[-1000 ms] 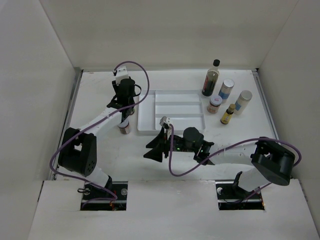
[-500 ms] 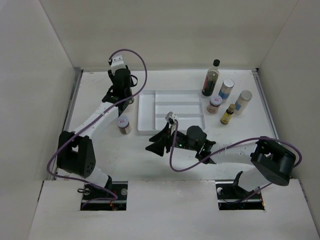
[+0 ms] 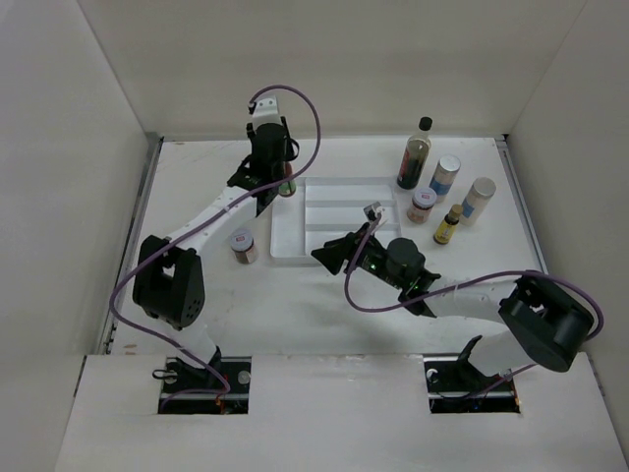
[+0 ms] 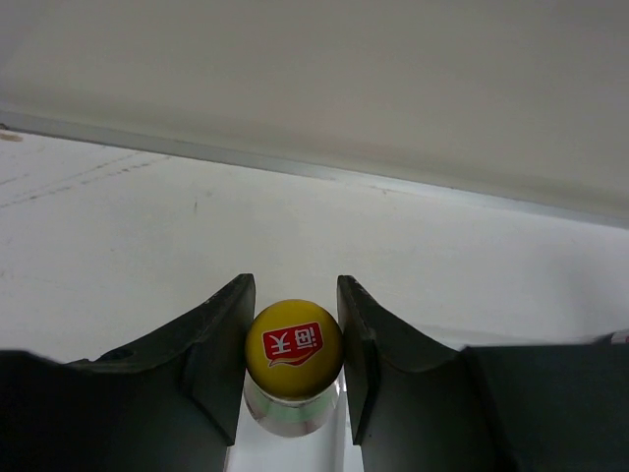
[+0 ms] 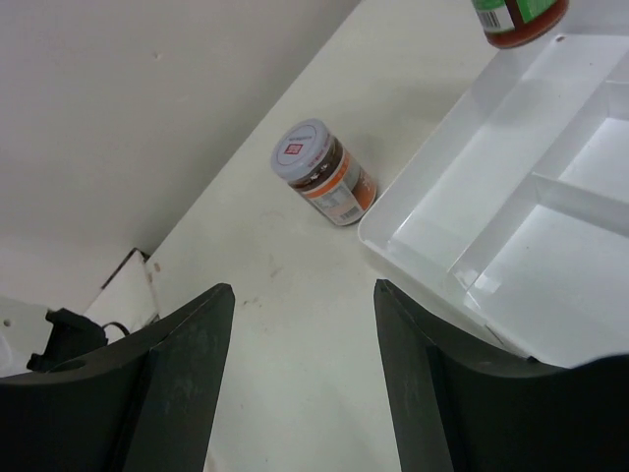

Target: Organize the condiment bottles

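My left gripper (image 4: 293, 295) is clamped shut on the yellow-capped red sauce bottle (image 4: 293, 346). In the left wrist view both fingers sit tight against it at the cap. From the top camera, the bottle is at the upper left corner of the white divided tray (image 3: 349, 195), a little left of the frame's centre. I can't make out whether its base touches the tray or hangs just above the rim.

My right gripper (image 5: 303, 290) has its jaws roughly half apart with nothing between them, well above the tray's lower edge, left of its middle. Its camera looks past the fingers at a short jar (image 5: 324, 173) with a pale lid, standing on the table (image 5: 265, 374) just beside the tray's left edge.

The other five stand grouped in the upper right of the top view, right of the tray:
- the tall dark black-capped bottle (image 3: 415, 152)
- the left pale shaker (image 3: 445, 177)
- the right pale shaker (image 3: 479, 199)
- a second short jar (image 3: 423, 205)
- the small yellow-capped dark bottle (image 3: 448, 224)
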